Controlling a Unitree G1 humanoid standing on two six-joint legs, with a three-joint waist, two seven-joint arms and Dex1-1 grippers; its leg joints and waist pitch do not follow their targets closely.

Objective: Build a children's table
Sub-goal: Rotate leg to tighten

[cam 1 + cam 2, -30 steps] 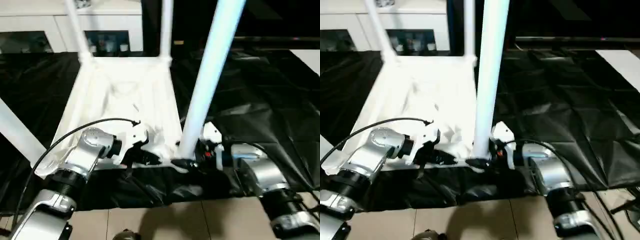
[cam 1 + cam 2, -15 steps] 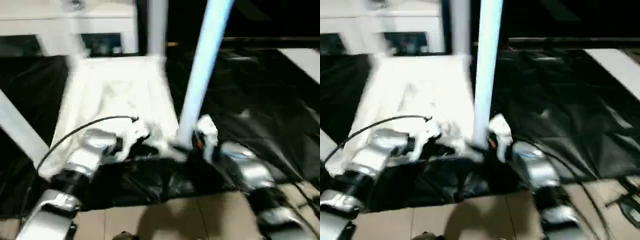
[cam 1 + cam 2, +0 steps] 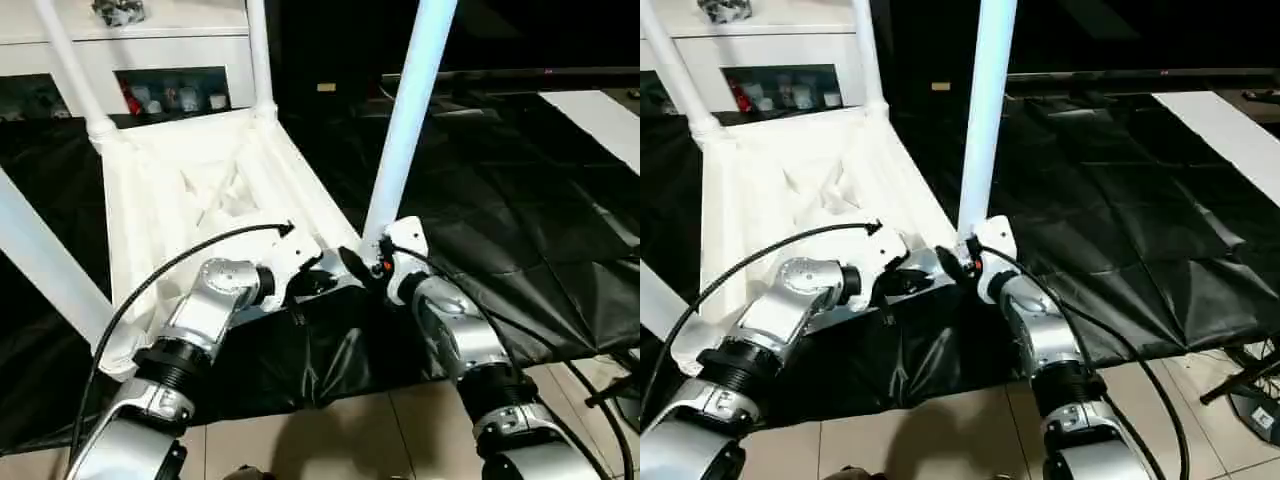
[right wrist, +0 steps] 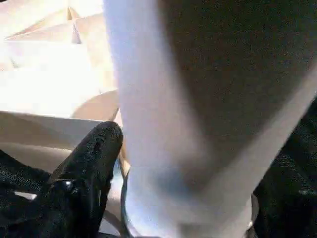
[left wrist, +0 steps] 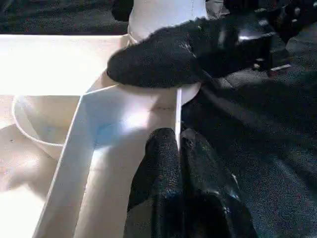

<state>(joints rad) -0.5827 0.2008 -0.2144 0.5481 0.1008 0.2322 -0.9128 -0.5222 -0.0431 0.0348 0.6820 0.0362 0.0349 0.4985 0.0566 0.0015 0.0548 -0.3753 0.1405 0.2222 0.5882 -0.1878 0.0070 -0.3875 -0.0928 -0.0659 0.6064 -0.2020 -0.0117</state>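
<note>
The children's table lies upside down on a black sheet, its white underside (image 3: pixel 200 190) facing up with its legs standing in the corner sockets. The near right leg (image 3: pixel 410 110) rises tall. My left gripper (image 3: pixel 335 275) is shut on the thin rim (image 5: pixel 177 106) of the top, right by that leg's socket. My right gripper (image 3: pixel 375 262) is open and straddles the base of the same leg (image 4: pixel 188 99). One black finger (image 4: pixel 96 153) lies close beside the leg. Two far legs (image 3: pixel 70 70) (image 3: pixel 258 55) and a near left leg (image 3: pixel 40 270) also stand up.
A white cabinet (image 3: pixel 150 50) with glass doors stands behind the table. The crinkled black sheet (image 3: pixel 520 200) spreads out to the right, with a white panel (image 3: pixel 600 115) at its far right. Beige floor tiles (image 3: pixel 360 430) run along the near edge.
The camera has shifted and tilted, so the whole scene sits differently. My right gripper's jaws look wider around the leg's base. My left gripper keeps its hold on the rim.
</note>
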